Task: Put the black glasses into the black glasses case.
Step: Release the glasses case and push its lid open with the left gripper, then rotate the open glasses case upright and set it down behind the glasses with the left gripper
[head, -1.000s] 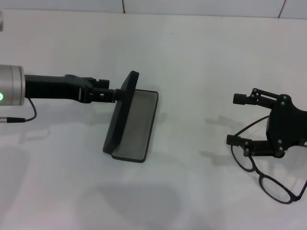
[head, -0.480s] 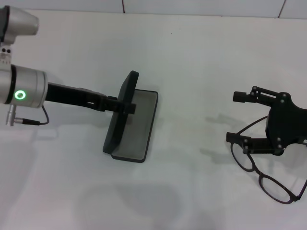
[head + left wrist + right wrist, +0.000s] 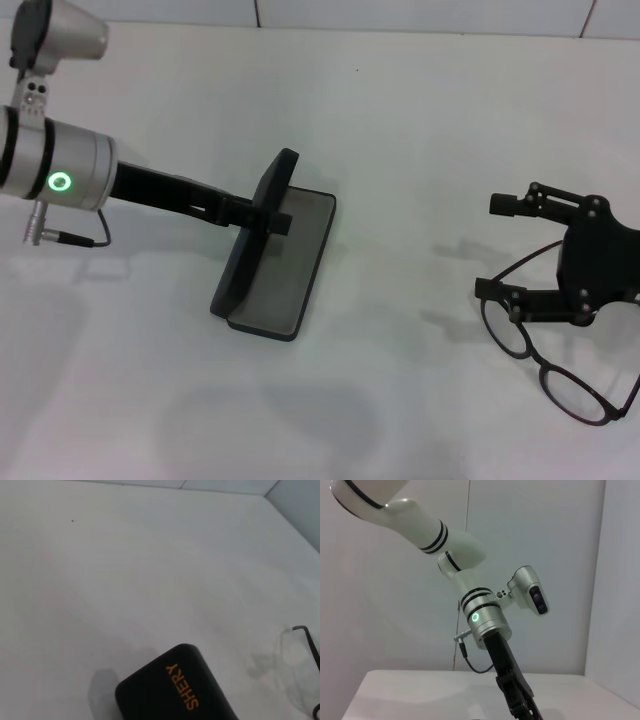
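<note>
The black glasses [image 3: 553, 340] lie on the worktop [image 3: 420, 130] directly beneath the right gripper [image 3: 503, 248], whose spread fingers hold nothing, while well to its left the left gripper [image 3: 270, 218] is closing around the raised lid of the open black glasses case [image 3: 285, 268].

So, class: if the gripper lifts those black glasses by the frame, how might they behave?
The black glasses look thin-rimmed, so probably light and somewhat flexible. Their slim temple arms may swing or fold. The right gripper hovers open over them on the white table.
</note>
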You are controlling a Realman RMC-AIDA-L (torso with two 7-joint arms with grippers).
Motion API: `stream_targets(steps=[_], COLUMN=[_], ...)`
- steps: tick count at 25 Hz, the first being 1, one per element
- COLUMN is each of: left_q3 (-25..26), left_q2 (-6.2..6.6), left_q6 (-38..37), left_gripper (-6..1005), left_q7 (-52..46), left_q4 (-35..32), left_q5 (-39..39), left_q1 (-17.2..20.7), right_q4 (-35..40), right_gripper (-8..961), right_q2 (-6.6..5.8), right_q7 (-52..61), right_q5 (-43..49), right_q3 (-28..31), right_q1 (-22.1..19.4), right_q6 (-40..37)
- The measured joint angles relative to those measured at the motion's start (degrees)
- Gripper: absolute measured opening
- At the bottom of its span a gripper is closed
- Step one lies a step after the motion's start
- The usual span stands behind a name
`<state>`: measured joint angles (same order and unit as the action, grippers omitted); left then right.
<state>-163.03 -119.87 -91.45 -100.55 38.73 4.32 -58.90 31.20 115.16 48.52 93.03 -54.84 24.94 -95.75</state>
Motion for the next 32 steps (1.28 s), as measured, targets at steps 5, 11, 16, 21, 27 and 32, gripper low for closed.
stream_targets(steps=[5, 11, 16, 21, 27, 32], left_q3=[0.00, 0.00, 0.00, 0.00, -0.01, -0.01], left_q2=[0.00, 0.13, 0.43, 0.59, 0.61, 0.61], left_q6=[0.20, 0.36, 0.40, 0.45, 0.51, 1.20], left_gripper=[760, 694, 513, 442, 382, 320], left_q7=[-0.72, -1.17, -1.04, -0.76, -0.63, -0.61], left_q4=[-0.22, -0.10, 0.01, 0.17, 0.15, 0.20], left_q5=[0.36, 2.23, 2.09, 2.06, 2.06, 2.31], left_q1=[-0.95, -1.91, -2.02, -2.33, -3.36, -4.42], right_q4=[0.00, 0.00, 0.00, 0.00, -0.01, -0.01], right_gripper=[854, 853, 853, 853, 853, 854], right_q2=[-0.13, -0.13, -0.14, -0.18, -0.20, -0.29], right_q7=[-0.01, -0.22, -0.64, -1.27, -1.57, -1.70], right_q5=[0.11, 0.22, 0.22, 0.22, 0.22, -0.02], right_q3=[0.00, 0.00, 0.00, 0.00, 0.00, 0.00], right_q1=[-0.17, -0.59, -0.93, -1.17, -1.83, -2.50], right_q6=[0.05, 0.05, -0.21, -0.40, -0.54, -0.58])
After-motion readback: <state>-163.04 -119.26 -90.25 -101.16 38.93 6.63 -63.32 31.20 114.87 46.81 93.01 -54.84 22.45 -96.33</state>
